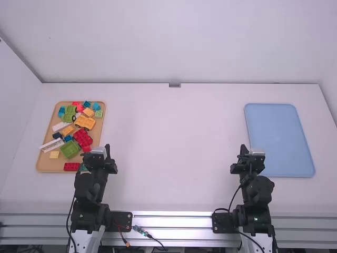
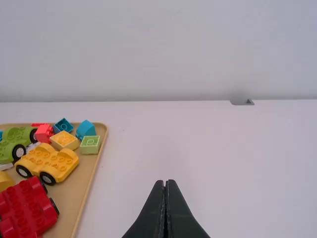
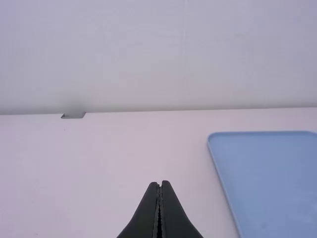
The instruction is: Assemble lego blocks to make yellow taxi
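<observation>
My left gripper is beside the near right edge of the wooden tray; in its wrist view the left gripper is shut with nothing between its fingers. The right gripper stays near its base, left of the blue tray; its own view shows the right gripper shut too. A yellow car base with black wheels lies in the wooden tray. Beyond it sit a pale yellow block and a light green block. Another yellow block lies left of the car base.
The wooden tray at the left also holds red, green, white and blue pieces, among them a red wheeled base and a green one. A flat blue tray lies at the right. A wall rises behind the table.
</observation>
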{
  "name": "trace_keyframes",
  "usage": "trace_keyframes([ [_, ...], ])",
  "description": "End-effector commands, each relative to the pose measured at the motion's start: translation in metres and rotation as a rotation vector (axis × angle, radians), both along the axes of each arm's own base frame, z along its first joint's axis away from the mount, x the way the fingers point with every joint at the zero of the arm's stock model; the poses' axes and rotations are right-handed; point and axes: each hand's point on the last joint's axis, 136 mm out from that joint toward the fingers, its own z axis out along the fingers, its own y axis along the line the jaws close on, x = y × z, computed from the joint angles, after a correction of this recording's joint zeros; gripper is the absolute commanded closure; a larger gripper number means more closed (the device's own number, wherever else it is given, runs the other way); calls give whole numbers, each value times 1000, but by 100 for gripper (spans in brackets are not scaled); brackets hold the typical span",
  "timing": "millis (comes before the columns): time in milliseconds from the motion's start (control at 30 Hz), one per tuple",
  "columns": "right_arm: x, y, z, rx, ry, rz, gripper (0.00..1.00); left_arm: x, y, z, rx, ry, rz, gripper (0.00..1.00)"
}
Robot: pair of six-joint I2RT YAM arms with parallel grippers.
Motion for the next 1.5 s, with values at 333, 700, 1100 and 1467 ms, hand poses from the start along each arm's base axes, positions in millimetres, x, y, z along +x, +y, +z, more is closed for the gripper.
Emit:
trace_keyframes([
  [333,0,-3,10,8,42,1,92,-2,-19,2,-36,83,-84,92],
  [700,2,-6,32,7,46,-6,83,6,-18,59,-68,-23,-75,79],
  [1100,9,4,77,9,-44,50,74,21,-18,141,-85,-157,-79,60],
  [1467,18,5,121,-2,-117,57,64,50,-20,131,-144,-34,-72,41],
])
